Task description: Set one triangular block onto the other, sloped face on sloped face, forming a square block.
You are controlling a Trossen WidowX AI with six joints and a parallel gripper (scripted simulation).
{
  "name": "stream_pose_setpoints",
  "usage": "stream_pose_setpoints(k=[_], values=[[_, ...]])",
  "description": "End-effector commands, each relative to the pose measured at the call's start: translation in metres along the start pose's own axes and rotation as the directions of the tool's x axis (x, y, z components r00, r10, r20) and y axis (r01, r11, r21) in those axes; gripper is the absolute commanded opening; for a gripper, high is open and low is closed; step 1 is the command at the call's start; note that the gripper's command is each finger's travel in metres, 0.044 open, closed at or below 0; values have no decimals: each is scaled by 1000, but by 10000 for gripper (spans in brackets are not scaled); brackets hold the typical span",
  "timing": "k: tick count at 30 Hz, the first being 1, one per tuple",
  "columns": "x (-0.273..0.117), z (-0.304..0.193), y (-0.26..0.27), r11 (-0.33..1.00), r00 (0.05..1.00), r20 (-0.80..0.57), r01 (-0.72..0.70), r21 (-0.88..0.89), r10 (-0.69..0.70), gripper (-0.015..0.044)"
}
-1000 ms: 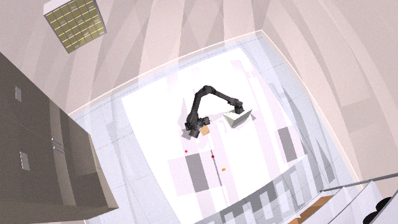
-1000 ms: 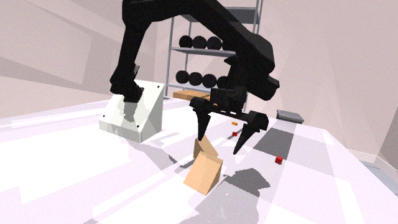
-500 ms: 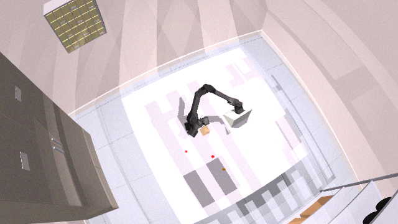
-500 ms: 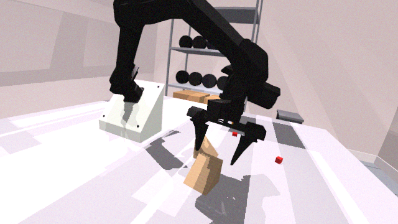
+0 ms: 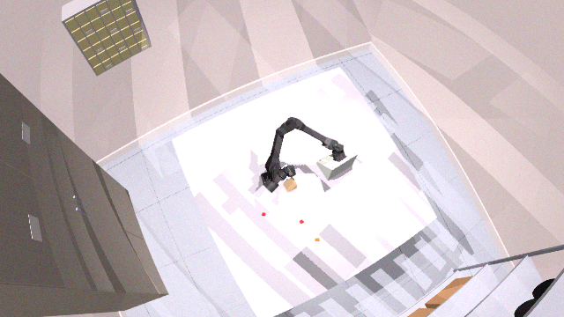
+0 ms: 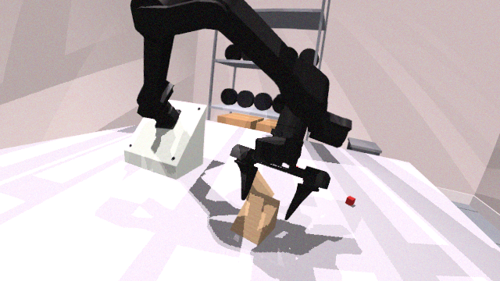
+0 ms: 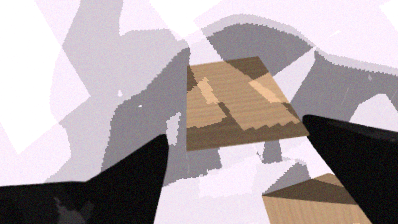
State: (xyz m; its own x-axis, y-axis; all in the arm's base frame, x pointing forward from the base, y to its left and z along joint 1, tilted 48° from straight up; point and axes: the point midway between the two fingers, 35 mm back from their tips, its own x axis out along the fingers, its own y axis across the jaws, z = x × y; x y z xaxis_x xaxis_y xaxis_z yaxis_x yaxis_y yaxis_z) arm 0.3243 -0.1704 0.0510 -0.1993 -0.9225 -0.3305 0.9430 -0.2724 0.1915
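Two wooden triangular blocks are close together on the table. In the exterior view the nearer block (image 6: 255, 220) partly hides the farther block (image 6: 260, 186), whose pointed top shows behind it. In the top view they show as one small tan patch, not clearly told apart. In the wrist view one block (image 7: 235, 105) lies ahead, between the fingertip directions, and another block (image 7: 312, 209) is at the lower right, partly cut off and partly behind the right finger. My gripper (image 6: 266, 209) (image 7: 234, 131) is open and empty, its fingertips above the table beside and over the blocks. Contact with them cannot be told.
Two small red cubes (image 5: 263, 214) (image 5: 301, 221) and a small orange block (image 5: 317, 239) lie on the table away from the blocks; one red cube (image 6: 350, 200) shows right of the gripper. The arm's pale sloped base (image 5: 328, 169) (image 6: 192, 150) stands on the table. Strong shadows cross the scene.
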Motion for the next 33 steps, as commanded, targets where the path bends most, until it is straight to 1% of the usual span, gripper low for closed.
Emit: stream_pose_setpoints(k=[1, 16, 22, 30, 33], values=[[5, 4, 1, 1000, 1000, 6, -5, 5, 5, 440], [26, 9, -1, 1000, 1000, 27, -4, 9, 4, 440], [26, 9, -1, 1000, 1000, 27, -4, 9, 4, 282], [26, 9, -1, 1000, 1000, 27, -4, 9, 4, 229], [26, 9, -1, 1000, 1000, 27, -4, 9, 4, 150]])
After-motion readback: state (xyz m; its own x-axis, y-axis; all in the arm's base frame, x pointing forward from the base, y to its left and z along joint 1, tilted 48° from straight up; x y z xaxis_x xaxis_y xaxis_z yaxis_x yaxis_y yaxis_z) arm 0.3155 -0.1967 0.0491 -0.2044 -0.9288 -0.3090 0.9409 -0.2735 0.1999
